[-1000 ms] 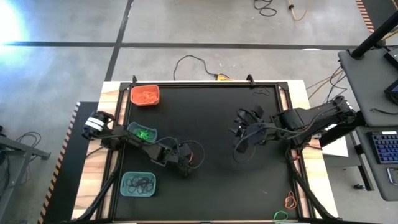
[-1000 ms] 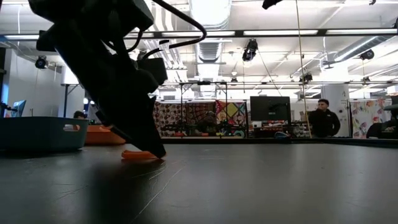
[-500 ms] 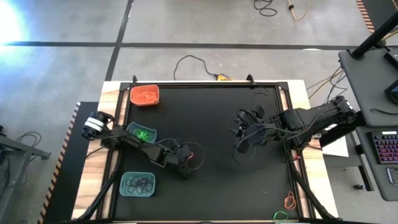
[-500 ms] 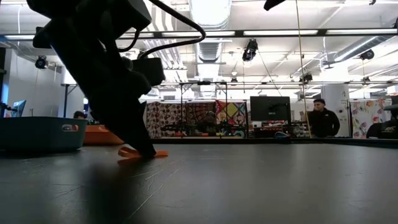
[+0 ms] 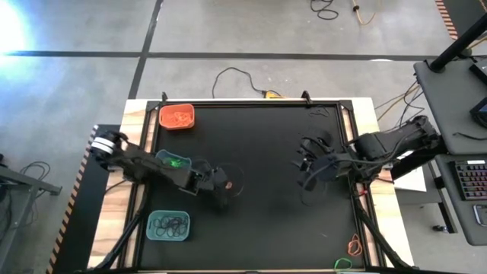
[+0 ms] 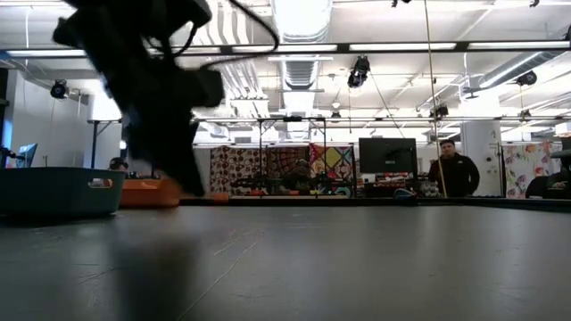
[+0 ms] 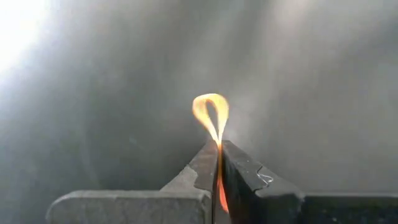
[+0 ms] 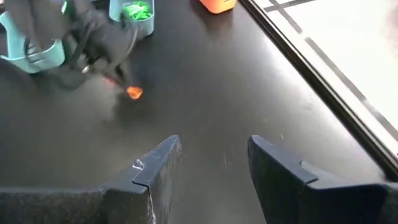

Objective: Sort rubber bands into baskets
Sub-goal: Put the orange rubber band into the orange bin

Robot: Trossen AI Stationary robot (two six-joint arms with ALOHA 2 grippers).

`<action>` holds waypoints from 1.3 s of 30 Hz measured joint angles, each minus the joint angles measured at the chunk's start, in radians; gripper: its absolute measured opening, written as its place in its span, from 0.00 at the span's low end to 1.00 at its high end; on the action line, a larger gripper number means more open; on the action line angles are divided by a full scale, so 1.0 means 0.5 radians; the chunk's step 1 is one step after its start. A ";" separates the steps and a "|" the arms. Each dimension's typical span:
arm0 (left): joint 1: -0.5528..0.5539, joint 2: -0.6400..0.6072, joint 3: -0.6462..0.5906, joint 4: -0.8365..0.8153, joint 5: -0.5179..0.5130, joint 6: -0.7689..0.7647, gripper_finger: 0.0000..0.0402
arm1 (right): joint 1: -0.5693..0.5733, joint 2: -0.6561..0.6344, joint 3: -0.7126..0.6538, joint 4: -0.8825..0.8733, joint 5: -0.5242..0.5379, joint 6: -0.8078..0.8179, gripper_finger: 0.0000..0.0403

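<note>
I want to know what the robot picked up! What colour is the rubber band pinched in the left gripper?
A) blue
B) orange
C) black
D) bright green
B: in the left wrist view the left gripper is shut on an orange rubber band, whose loop sticks out past the fingertips.

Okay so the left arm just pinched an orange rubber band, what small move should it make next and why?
Probably carry it toward the orange basket at the table's far left corner. The left end effector is shut on an orange rubber band, whose loop sticks out past the fingertips, and that basket already holds orange bands, while the two teal ones hold green and black.
</note>
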 joint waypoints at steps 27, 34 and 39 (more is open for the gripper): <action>2.100 -0.435 0.622 -1.227 -0.061 0.663 0.00 | 0.112 -0.135 0.000 -0.069 -0.147 -0.302 0.45; 2.380 -0.205 0.515 -1.176 -0.012 0.745 0.00 | -0.038 -0.117 0.000 -0.001 -0.144 -0.302 0.45; 2.462 -0.038 0.477 -1.182 0.037 0.759 0.00 | -0.157 -0.125 0.000 0.063 -0.157 -0.299 0.45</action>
